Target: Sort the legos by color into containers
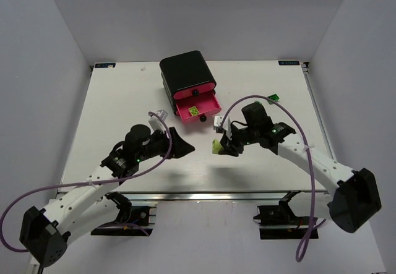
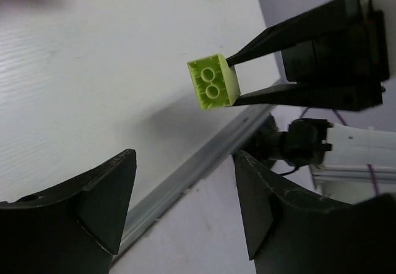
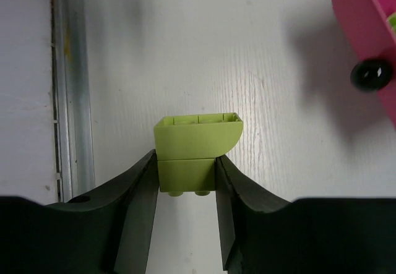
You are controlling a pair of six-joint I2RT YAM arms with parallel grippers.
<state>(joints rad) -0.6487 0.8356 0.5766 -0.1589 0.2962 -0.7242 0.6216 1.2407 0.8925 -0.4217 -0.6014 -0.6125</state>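
Grip looks sound: your right gripper is clamped on the pale yellow-green plastic brick with a curved top, which appears lifted off the white table. The open pink drawer of the black rounded cabinet lies ahead of the fingertips and off to one side, its black round knob nearest. Carry the brick over the drawer's front wall before lowering so no finger clips the knob, and release beside the matching brick inside. Your left gripper sits spread and empty just across from the held brick; first bring it in to take the brick from the right gripper.

One lime brick held aloft; another brick inside open pink drawer
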